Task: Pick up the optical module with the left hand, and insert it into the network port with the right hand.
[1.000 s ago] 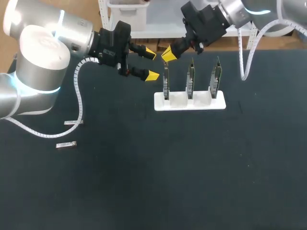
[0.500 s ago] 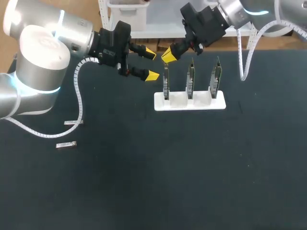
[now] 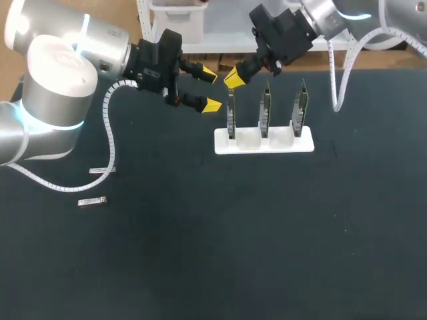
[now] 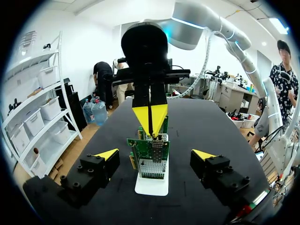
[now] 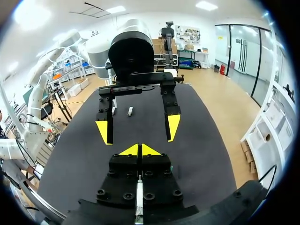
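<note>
Your 2 small silver modules point(image 3: 92, 201) lie flat on the dark table point(image 3: 220, 253), near the left arm's cable and well apart from everything else. The second module point(image 3: 101, 171) sits just beyond the first. Expect each to be light, stiff and smooth-sided, so it could slip or twist in a loose pinch. Take it across its 2 long flat sides, near the middle, and leave the plug end free for the port. The end contacts are probably delicate, so do not squeeze or scrape there.

Your left gripper point(image 3: 211, 89) hangs beside the holder with its fingers spread wide and nothing between them. Your right gripper point(image 3: 235, 75) has its yellow tips pressed together, right above the nearest card. You cannot see anything pinched between them.

The white holder point(image 3: 280, 144) has 3 slots, and each carries 1 upright green card point(image 3: 231, 115). In the left wrist view the nearest card shows its metal port point(image 4: 157, 149) facing that camera. Whether a module already sits in it, you cannot tell. The cards look thin and only slotted in, so a hard sideways push would likely tip them.
</note>
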`<move>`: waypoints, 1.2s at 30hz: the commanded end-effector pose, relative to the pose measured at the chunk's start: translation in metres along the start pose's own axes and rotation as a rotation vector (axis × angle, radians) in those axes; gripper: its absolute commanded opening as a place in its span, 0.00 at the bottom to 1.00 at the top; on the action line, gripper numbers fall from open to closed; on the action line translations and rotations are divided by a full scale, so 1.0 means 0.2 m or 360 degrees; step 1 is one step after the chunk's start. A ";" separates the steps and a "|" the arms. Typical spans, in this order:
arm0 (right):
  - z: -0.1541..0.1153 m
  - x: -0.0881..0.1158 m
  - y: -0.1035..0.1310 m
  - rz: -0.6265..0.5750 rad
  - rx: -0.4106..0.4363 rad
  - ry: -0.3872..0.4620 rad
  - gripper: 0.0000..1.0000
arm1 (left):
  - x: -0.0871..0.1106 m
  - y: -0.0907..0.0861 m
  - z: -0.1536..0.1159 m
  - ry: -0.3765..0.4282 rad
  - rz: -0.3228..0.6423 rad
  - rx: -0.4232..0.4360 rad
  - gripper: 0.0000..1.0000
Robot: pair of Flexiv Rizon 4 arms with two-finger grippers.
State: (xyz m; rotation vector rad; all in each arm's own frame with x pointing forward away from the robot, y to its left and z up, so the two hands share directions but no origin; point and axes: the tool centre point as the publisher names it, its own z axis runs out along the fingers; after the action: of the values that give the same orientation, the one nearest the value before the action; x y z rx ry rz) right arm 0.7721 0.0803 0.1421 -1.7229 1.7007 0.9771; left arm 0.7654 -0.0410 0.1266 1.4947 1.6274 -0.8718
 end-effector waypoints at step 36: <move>-0.19 -0.05 0.04 -0.0063 -0.0010 -0.0349 0.00 | 0.00 0.00 0.00 0.0008 -0.0003 -0.0001 1.00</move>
State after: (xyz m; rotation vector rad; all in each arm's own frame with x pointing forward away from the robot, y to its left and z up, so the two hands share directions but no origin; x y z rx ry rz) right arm 0.7760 0.0665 0.1680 -1.5897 1.5223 1.1204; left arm 0.7654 -0.0410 0.1266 1.4947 1.6274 -0.8719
